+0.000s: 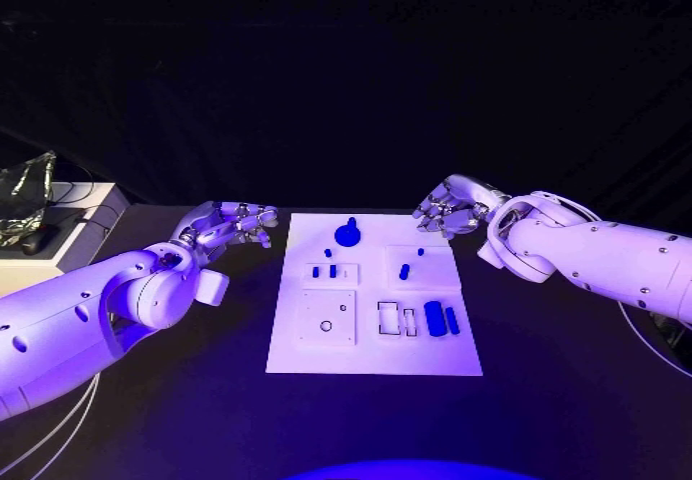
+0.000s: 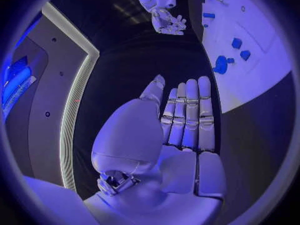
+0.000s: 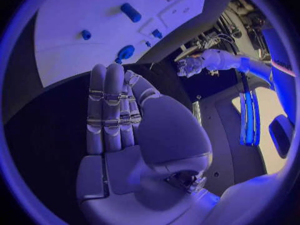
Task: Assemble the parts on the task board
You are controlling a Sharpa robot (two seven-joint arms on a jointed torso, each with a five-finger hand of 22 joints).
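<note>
- Head view: the flat white rectangular task board (image 1: 374, 350) lies in the middle of the black worktop (image 1: 562, 380), squarely between the two arms, which I judge puts it in equal reach of both. Small blue parts rest on it: a rounded blue knob-like part (image 1: 348, 235) near the far edge, short blue pegs (image 1: 325, 271) in a square panel, and long blue bars (image 1: 441, 318) beside a rectangular slot on the near right. The silver left hand (image 1: 231, 224) hangs just off the board's far left corner and the silver right hand (image 1: 451, 213) just off its far right corner. Neither touches a part, so assembly looks not yet begun.
- Left wrist view: the left hand (image 2: 181, 120) shows a flat palm with fingers straight and laid side by side, thumb apart, holding nothing. The task board (image 2: 262, 80) lies beyond the fingertips and to one side, apart from them. The rounded blue part (image 2: 220, 64) is the nearest piece. The right hand (image 2: 167, 21) hangs across the worktop.
- Right wrist view: the right hand (image 3: 119, 110) is likewise flat, fingers straight and together, empty. The task board (image 3: 69, 45) spreads beyond its fingertips, with the rounded blue part (image 3: 125, 52) closest. The left hand (image 3: 189, 66) hovers farther off.
</note>
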